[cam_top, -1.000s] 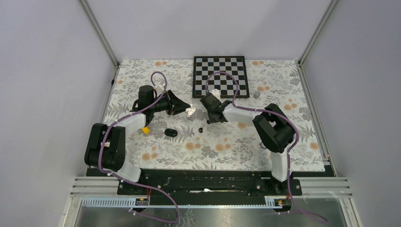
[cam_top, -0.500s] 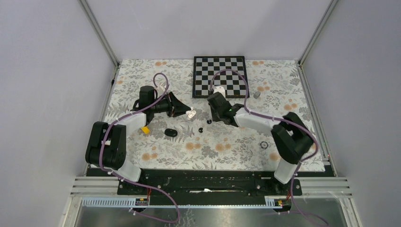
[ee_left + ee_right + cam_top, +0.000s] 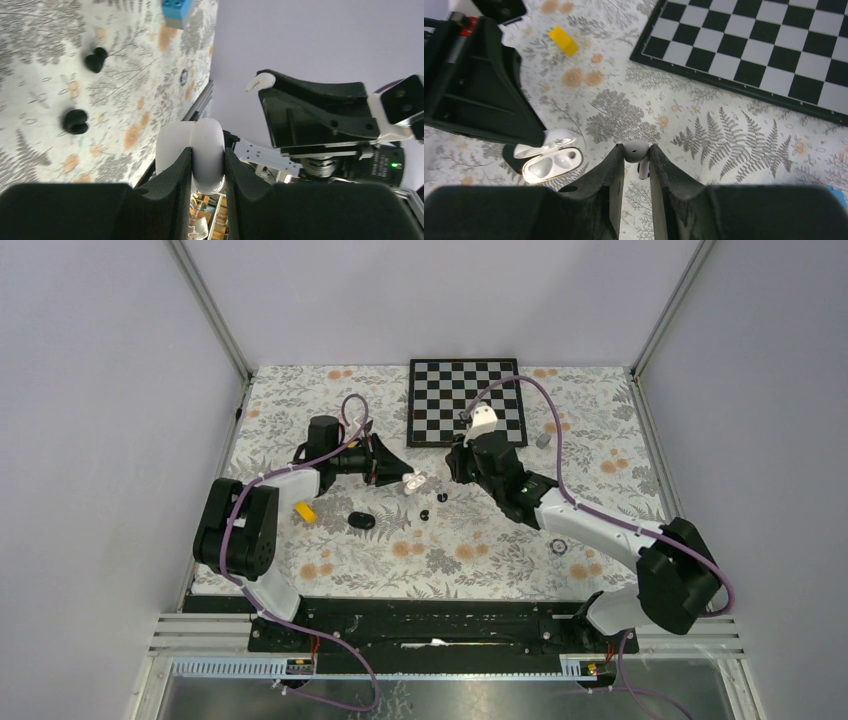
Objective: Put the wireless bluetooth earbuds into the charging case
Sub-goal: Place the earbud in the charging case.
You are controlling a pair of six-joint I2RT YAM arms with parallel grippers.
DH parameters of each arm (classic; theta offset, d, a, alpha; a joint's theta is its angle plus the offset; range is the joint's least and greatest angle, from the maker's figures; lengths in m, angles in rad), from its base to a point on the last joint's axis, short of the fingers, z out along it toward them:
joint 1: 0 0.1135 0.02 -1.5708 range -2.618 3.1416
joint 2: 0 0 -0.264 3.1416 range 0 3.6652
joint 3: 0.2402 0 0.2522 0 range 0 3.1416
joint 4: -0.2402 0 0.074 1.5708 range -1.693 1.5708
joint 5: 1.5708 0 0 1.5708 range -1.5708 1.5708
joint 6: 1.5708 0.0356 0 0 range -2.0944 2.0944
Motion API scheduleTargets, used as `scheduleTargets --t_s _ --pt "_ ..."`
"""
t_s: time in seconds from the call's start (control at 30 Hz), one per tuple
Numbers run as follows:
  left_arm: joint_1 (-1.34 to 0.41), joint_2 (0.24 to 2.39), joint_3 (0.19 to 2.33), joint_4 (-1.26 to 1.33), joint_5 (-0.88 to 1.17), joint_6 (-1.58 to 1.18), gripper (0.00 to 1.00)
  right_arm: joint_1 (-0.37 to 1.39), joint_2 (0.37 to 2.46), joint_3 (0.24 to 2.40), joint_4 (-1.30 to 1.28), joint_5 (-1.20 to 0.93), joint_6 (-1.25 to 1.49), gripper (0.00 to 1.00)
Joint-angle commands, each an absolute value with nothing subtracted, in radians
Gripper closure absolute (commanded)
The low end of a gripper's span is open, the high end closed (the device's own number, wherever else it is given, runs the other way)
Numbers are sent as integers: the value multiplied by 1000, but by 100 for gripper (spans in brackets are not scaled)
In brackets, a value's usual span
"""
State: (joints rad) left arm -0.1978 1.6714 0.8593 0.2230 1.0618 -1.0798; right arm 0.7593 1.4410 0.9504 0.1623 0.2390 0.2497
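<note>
Nearest the arm bases, a small dark ring lay on the floral table, off to the right. A little farther back on the left sat a black oval case and a yellow block. Toward the middle, one black earbud and a second black earbud lay loose on the table, close together but apart. Just beyond them the two arms met. The left end effector was clamped narrowly on the white charging case, which was held above the table with its lid open. The right end effector was pinched onto a white earbud, stem pointing down, held just beside the open case without touching it. Whether the case's wells already held anything could not be told. Behind them lay the chessboard, with a small grey object off its right corner.
</note>
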Motion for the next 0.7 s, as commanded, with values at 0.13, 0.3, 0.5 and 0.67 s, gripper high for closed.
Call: scheduleTargets --t_s 0.13,0.3,0.5,0.67 --pt "-214 1673 819 694 1059 -1508 100 771 1314 848 471 189 239 76" --pt "-227 1646 851 571 1018 -1490 100 773 1311 843 526 171 248 77" --pt "-227 1623 828 606 993 -1555 100 776 1324 829 611 162 280 76" --pt "-226 1624 807 744 987 -1697 100 785 1360 858 651 144 301 77"
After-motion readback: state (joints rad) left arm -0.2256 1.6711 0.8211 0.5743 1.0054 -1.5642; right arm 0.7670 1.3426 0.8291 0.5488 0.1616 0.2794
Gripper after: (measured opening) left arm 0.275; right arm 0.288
